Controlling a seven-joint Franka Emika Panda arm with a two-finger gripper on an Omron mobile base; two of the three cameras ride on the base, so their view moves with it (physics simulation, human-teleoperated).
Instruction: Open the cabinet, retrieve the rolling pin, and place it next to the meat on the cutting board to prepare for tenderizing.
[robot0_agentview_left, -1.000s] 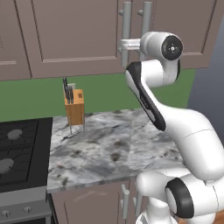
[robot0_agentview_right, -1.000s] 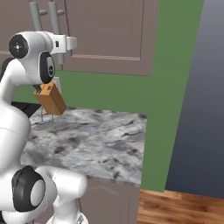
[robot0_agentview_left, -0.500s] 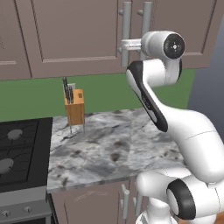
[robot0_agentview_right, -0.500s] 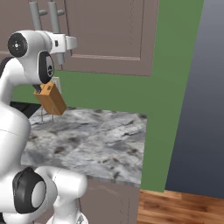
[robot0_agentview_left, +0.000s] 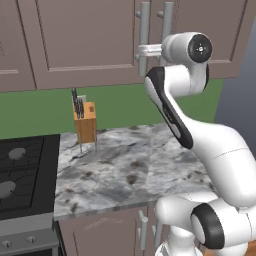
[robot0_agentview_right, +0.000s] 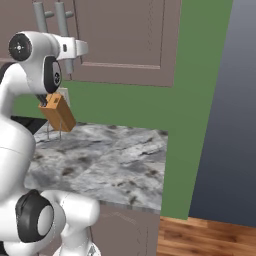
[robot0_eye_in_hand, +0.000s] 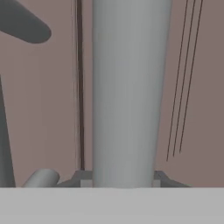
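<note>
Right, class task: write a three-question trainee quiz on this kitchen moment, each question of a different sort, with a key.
1. True or false: the gripper is shut on the handle of the wall cabinet.
2. What stands on the marble counter near the stove? A) kettle B) knife block C) toaster
3. Fill in: the cabinet door is ____ (open/closed).

Key: 1 true; 2 B; 3 closed.

matt metal handle (robot0_eye_in_hand: 129, 92), wood cabinet (robot0_agentview_left: 85, 40) – marble counter (robot0_agentview_left: 125, 170)
</note>
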